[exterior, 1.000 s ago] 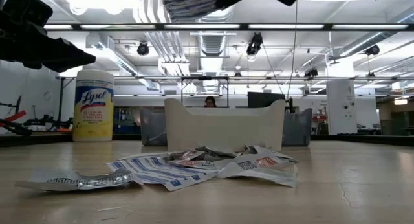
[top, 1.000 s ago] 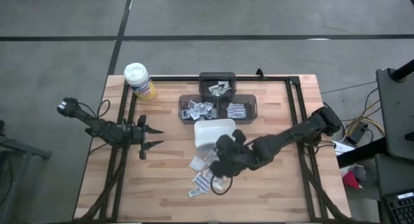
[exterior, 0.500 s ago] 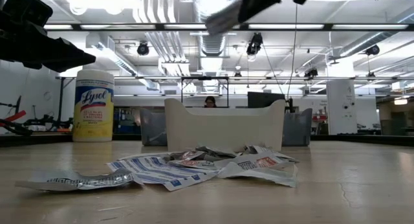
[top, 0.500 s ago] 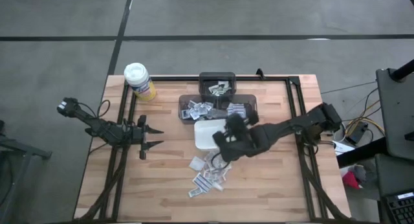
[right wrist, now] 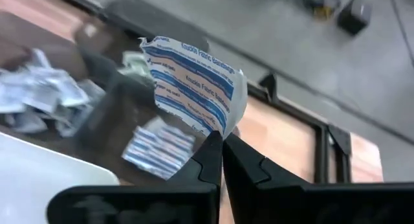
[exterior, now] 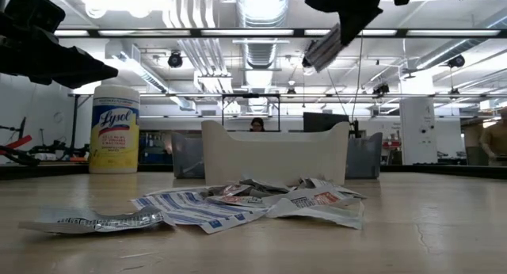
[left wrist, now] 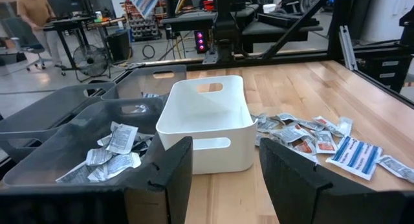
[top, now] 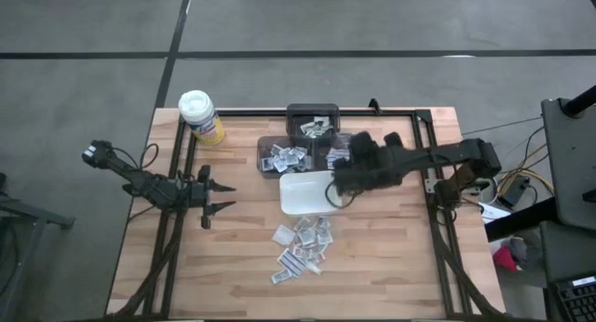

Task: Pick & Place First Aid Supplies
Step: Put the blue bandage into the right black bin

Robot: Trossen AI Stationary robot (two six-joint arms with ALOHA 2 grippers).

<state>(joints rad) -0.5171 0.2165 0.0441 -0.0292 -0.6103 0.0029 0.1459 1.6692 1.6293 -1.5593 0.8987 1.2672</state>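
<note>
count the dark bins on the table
3: one bin at the far edge, one bin beside the white dish, one bin under the right arm, partly hidden.

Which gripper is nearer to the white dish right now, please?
The right. The right gripper, shut on a blue-printed packet, hangs over the white dish's edge near the grey bins. The left gripper waits open, well off to the dish's side.

The right pincer [right wrist: 222, 146] has its two dark fingers [right wrist: 208, 160] pressed together on the lower corner of a white packet with blue stripes and blue print [right wrist: 192, 83], which stands up above the fingertips. Behind it lie dark grey bins [right wrist: 103, 114], one holding crumpled white packets [right wrist: 32, 94], another blue-printed packets [right wrist: 158, 148]. The wooden counter [right wrist: 288, 136] shows beyond.
</note>
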